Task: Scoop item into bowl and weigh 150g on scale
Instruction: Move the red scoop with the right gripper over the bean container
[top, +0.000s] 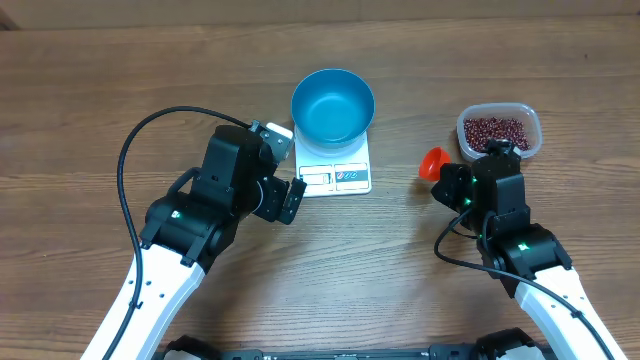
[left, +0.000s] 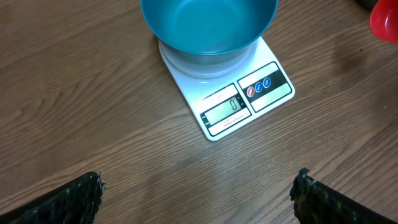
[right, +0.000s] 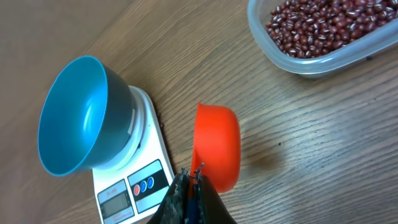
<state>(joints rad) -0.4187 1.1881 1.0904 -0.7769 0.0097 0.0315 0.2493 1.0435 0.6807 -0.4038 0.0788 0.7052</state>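
Right pincer (right: 191, 186) clenched on the scoop (right: 217, 146). The handle is hidden between its fingers, and the cup's inside cannot be made out. Left pincer (left: 198, 190) released, jaws wide, with only the fingertips showing at the wrist view's lower edge, near the scale (top: 335, 172). The scale's display reads 0. The bowl (top: 333, 105) sits on the scale, covering its far half, its inside plain blue. The beans (top: 495, 131) lie in the tub (top: 534, 135), well apart from the bowl and just beyond the scoop. In the right wrist view the tub is cut off at the top edge.
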